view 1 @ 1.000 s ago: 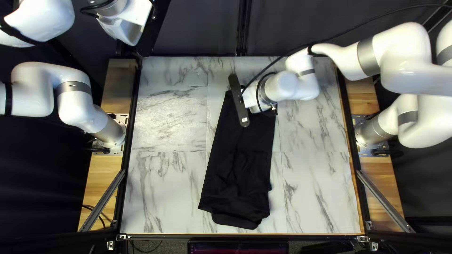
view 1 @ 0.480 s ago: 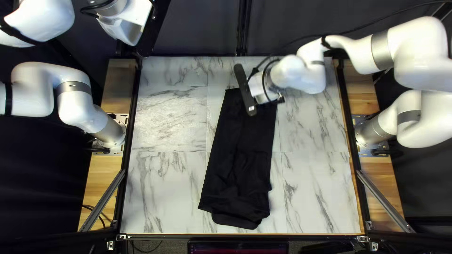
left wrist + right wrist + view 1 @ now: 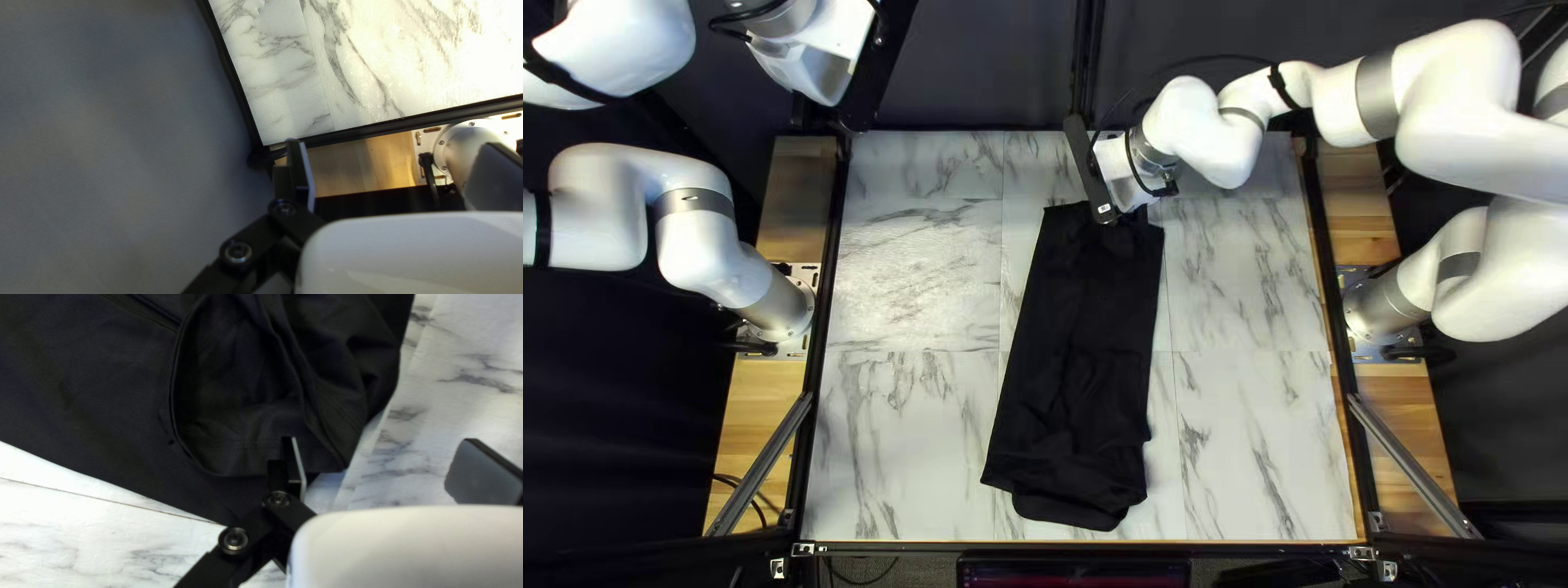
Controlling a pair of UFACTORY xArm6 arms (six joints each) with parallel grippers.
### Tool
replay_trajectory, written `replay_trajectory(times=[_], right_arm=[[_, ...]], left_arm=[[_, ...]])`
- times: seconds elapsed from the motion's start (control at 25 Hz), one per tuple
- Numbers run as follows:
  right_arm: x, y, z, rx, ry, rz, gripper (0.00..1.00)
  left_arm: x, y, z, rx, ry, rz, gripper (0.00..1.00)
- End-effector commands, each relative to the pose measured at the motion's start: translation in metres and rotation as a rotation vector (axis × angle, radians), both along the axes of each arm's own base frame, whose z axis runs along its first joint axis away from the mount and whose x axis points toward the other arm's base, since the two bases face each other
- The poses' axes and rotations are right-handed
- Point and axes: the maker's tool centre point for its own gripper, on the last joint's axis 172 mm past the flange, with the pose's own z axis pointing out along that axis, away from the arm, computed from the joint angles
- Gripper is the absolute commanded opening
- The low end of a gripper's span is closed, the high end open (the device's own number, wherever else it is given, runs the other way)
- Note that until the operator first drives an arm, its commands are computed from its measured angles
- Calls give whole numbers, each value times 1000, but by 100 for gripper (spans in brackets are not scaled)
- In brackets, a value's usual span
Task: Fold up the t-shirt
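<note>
Right fingers (image 3: pixel 295 465) moved farther away, parted, t-shirt (image 3: pixel 1073 327) beneath one

Black t-shirt (image 3: pixel 1073 348) on marbled table (image 3: pixel 904 294); right arm (image 3: pixel 1220 136) at its far end; left arm (image 3: pixel 697 234) beside table.

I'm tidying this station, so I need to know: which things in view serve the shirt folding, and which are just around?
For the job:
black T-shirt
right pincer, open at the shirt's far end
left pincer, open, away from it

Just around:
dark curtain
screen
diagonal metal bar
</note>
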Motion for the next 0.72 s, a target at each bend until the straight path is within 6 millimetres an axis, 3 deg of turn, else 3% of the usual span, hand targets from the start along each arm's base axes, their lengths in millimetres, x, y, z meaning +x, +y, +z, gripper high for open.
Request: replay_trajectory(times=[0.04,0.36,0.72], right_arm=[[0,7,-8,0,10,2,1],[11,17,4,-27,10,6,0],[23,23,48,-85,-27,-27,0]], left_arm=[[0,0,0,0,0,0,100],[0,0,0,0,0,0,100],[0,0,0,0,0,0,100]])
